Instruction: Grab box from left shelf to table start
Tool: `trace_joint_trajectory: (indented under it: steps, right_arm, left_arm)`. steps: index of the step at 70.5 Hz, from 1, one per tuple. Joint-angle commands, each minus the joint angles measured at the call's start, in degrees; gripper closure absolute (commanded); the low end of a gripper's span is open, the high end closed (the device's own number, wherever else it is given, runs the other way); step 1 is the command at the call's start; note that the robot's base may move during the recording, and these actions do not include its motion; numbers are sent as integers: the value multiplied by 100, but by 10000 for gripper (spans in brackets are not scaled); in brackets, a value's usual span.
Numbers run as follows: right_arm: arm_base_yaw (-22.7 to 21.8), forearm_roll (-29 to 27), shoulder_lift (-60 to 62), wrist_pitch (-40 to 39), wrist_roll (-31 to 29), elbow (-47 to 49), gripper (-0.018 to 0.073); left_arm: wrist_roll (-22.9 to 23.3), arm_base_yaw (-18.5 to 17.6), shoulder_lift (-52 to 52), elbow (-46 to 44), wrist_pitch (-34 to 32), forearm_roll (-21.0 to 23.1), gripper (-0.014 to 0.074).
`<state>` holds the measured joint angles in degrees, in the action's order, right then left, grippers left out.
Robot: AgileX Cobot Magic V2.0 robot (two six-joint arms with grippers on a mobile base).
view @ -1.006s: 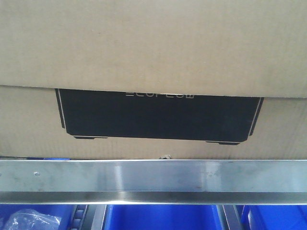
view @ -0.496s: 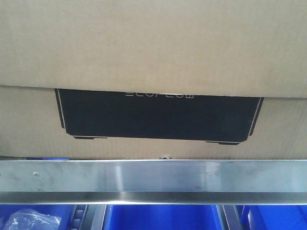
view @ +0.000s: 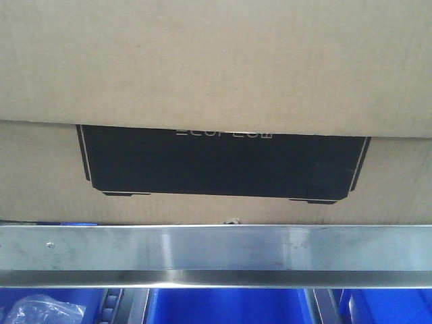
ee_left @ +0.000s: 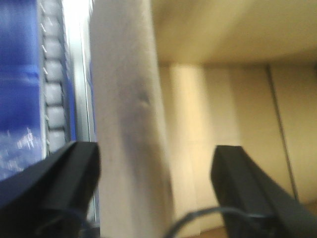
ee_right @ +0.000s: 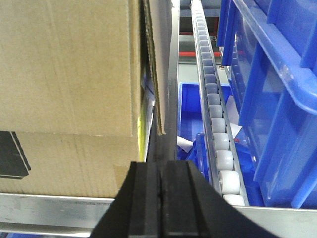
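The box (view: 216, 61) is brown cardboard with a black printed panel (view: 223, 162) and fills the upper front view. It sits on the left shelf behind the silver front rail (view: 216, 246). In the left wrist view my left gripper (ee_left: 156, 151) is open. A blurred pale cardboard wall (ee_left: 129, 114) of the box stands between its black fingers (ee_left: 69, 173), nearer the left one. In the right wrist view my right gripper (ee_right: 161, 171) is shut on nothing. It is just off the box's right corner (ee_right: 74, 64), in front of the rail (ee_right: 49, 206). The table is out of view.
Blue plastic bins (view: 223, 307) sit below the rail, one holding a clear bag (view: 40, 314). To the right of the box are a loose cardboard flap (ee_right: 153, 64), a dark post, a white roller track (ee_right: 214, 114) and stacked blue bins (ee_right: 277, 99).
Almost nothing differs. The box's black panel sits a hair further left in the front view, and the rail has not moved.
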<state>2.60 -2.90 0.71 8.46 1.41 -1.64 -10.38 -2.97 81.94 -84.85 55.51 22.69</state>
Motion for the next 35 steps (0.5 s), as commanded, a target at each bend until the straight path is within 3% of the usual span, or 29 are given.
trace_joint_trajectory:
  steps: [1,10,30,35]
  right_arm:
    - [9,34,67,-551,1,98,501]
    - [9,34,67,-555,1,98,501]
    - [9,34,67,-679,1,98,501]
    - [9,34,67,-900,1,98,501]
  left_arm:
    - [-13,-98,-115,-285,-179,-47,290]
    - [-13,-241,-74,-296,-170,-500,391]
    - [-13,-294,17,-296,27,-530,707]
    - [-13,-294,29,-296,102,-530,691]
